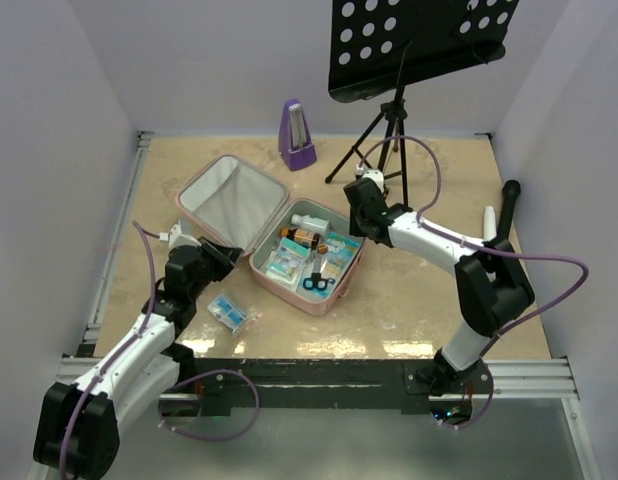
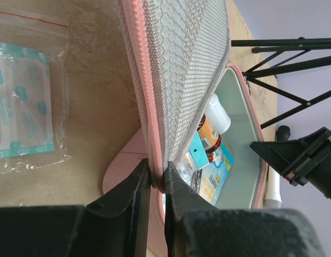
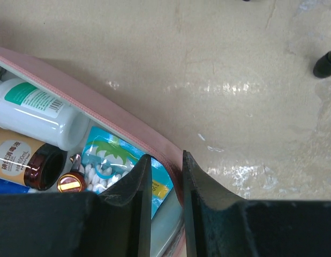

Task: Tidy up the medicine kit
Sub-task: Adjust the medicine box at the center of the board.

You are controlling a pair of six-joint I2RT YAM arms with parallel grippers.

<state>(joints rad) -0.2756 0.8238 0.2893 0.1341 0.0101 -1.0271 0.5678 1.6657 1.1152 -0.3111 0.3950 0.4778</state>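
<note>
The pink medicine kit (image 1: pixel 234 200) lies open on the table, its grey-lined lid tipped up at the left and its base at the right. The base holds a white bottle (image 3: pixel 37 112), a brown bottle (image 3: pixel 26 160), a blue packet (image 3: pixel 109 158) and scissors (image 1: pixel 316 281). My left gripper (image 1: pixel 224 258) is shut on the lid's pink zip edge (image 2: pixel 149 107) near the hinge corner (image 2: pixel 157 179). My right gripper (image 1: pixel 361 228) is shut on the base's far-right pink wall (image 3: pixel 101 115), one finger inside the case and one outside (image 3: pixel 166 170).
A clear bag of blue plasters (image 1: pixel 232 312) lies on the table in front of the kit and my left fingers (image 2: pixel 21 107). A purple metronome (image 1: pixel 296 135) and a black music stand (image 1: pixel 389 130) stand at the back. A white tube (image 1: pixel 489 222) lies at the right.
</note>
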